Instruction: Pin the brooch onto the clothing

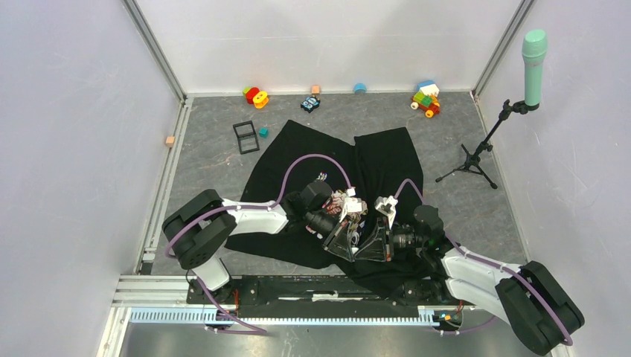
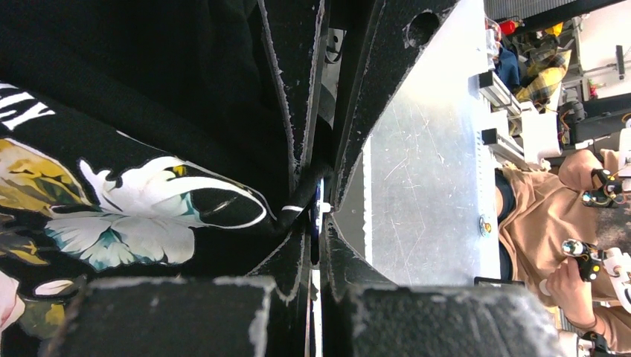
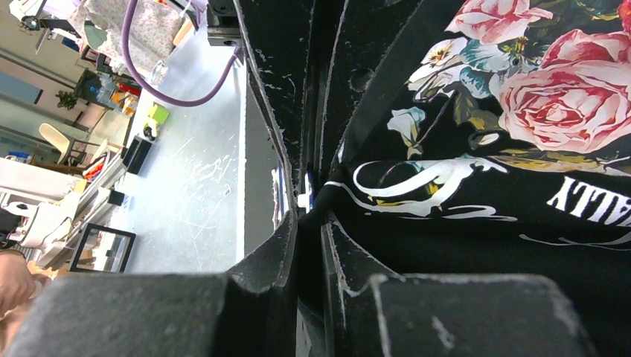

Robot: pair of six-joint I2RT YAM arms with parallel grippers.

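Meeting tip to tip over the clothing [image 1: 387, 156], both claws work at a raised fold [image 2: 271, 214] just beside the rose print [image 3: 565, 104]. The fold is probably bunched up so the pin can pass through cloth alone. The left gripper [image 2: 315, 227] is fully closed at that fold; whether it bites cloth or badge cannot be told. The right gripper [image 3: 309, 216] shows only a narrow slit, and what it holds is unclear. The brooch [image 3: 306, 184] appears as a thin blue-white sliver on edge between the tips, against the fold beside the print.
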